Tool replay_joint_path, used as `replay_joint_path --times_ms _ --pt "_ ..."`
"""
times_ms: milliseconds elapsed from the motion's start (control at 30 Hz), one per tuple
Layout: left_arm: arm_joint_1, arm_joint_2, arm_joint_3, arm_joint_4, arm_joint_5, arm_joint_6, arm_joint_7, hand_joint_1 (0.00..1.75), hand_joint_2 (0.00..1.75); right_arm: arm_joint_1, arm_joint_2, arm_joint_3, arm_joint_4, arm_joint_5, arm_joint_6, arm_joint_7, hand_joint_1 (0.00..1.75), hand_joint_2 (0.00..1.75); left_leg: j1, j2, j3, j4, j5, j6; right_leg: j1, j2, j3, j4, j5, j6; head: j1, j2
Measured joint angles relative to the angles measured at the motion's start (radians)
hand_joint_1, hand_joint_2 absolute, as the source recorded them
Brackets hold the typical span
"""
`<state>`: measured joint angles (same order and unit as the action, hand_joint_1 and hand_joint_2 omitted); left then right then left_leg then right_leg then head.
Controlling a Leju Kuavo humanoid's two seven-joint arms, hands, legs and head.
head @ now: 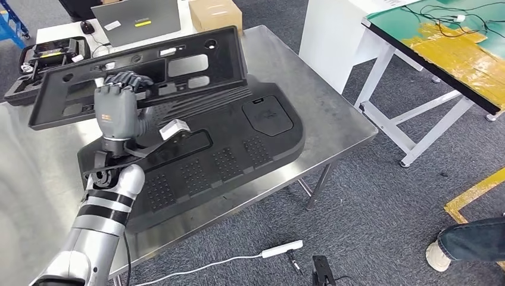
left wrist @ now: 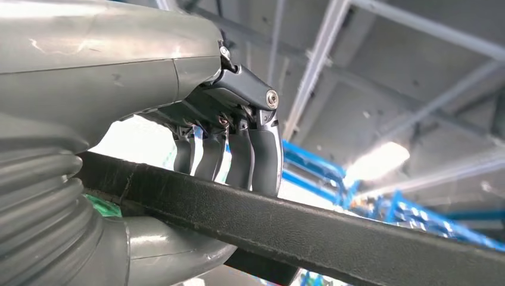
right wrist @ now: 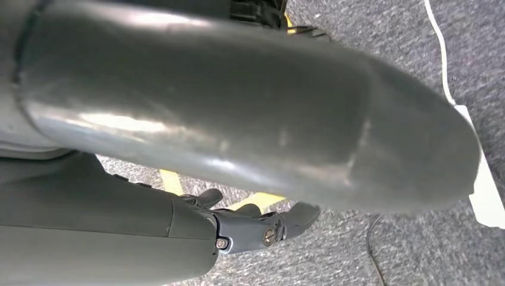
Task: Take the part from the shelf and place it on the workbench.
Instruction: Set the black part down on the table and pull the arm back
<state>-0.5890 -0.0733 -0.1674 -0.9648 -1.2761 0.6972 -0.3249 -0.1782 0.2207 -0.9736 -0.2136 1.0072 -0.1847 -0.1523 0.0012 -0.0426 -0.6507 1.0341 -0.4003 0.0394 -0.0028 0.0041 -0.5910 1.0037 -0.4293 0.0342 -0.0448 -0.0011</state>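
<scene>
Our left hand (head: 117, 113) has its fingers (left wrist: 266, 156) clamped on the panel (head: 143, 74), held tilted over the table (head: 333, 113) and a larger panel (head: 238, 149). We should level it before releasing. Our right hand (right wrist: 262, 229) hangs, fingers curled.

The left arm reaches forward and up, its robot hand (head: 119, 110) raised with fingers (left wrist: 265, 161) hooked over a held edge. The right robot hand (right wrist: 262, 229) hangs low, fingers loosely curled.

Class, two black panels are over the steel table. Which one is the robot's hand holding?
The upper, slimmer panel with cut-outs: the left hand grips its edge. The larger panel lies flat beneath.
</scene>
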Motion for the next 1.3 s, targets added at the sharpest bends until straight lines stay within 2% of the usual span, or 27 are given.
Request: replay_joint_path --times_ms 233,567,767,933,967,1067,1100,1300 --pt "-0.095 0.000 -0.062 0.170 -0.014 -0.024 0.090 1.75 1.75 -0.001 0.000 0.001 0.000 0.006 0.003 0.004 0.00 0.00 0.003 0.004 0.002 -0.011 0.008 -0.011 0.003 0.003 -0.005 0.001 0.003 -0.006 0.000 0.000" --pt "-0.197 -0.002 -0.115 0.404 -0.091 -0.155 0.278 1.75 1.75 -0.010 0.000 0.008 0.000 0.009 0.008 0.014 0.00 0.00 0.002 0.005 0.001 -0.012 0.010 -0.013 0.002 0.002 -0.006 0.002 0.003 -0.007 0.000 0.000" --pt "-0.217 -0.001 -0.124 0.507 -0.126 -0.233 0.387 1.75 1.75 -0.016 0.000 0.010 0.000 0.010 0.008 0.019 0.00 0.00 -0.001 0.004 0.000 -0.012 0.010 -0.013 -0.001 0.002 -0.006 0.002 0.003 -0.007 0.000 0.000" --pt "-0.219 -0.001 -0.124 0.562 -0.131 -0.327 0.415 1.75 1.75 -0.019 0.000 0.016 0.000 0.011 0.008 0.025 0.00 0.00 -0.002 0.004 0.000 -0.012 0.010 -0.013 -0.002 0.002 -0.006 0.002 0.003 -0.006 0.000 0.000" --pt "-0.220 -0.002 -0.124 0.569 -0.128 -0.346 0.415 1.44 1.75 -0.020 0.000 0.017 0.000 0.012 0.008 0.026 0.00 0.00 -0.002 0.004 0.000 -0.012 0.010 -0.013 -0.002 0.002 -0.006 0.002 0.003 -0.006 0.000 0.000" --pt "-0.227 -0.002 -0.124 0.584 -0.120 -0.375 0.413 0.14 1.75 -0.022 0.000 0.018 0.000 0.012 0.008 0.027 0.00 0.00 -0.002 0.004 0.001 -0.012 0.009 -0.013 -0.002 0.002 -0.006 0.002 0.003 -0.006 0.000 0.000" --pt "-0.230 -0.002 -0.124 0.589 -0.119 -0.386 0.411 0.00 1.75 -0.022 0.000 0.018 0.000 0.012 0.008 0.027 0.00 0.00 -0.002 0.004 0.001 -0.012 0.010 -0.013 -0.002 0.002 -0.006 0.002 0.003 -0.006 0.000 0.000" --pt "-0.237 -0.002 -0.121 0.605 -0.084 -0.428 0.348 0.00 1.75 -0.021 0.000 0.018 0.000 0.007 0.008 0.026 0.00 0.00 -0.001 0.004 0.001 -0.012 0.010 -0.013 -0.002 0.002 -0.006 0.002 0.003 -0.007 0.000 0.000"
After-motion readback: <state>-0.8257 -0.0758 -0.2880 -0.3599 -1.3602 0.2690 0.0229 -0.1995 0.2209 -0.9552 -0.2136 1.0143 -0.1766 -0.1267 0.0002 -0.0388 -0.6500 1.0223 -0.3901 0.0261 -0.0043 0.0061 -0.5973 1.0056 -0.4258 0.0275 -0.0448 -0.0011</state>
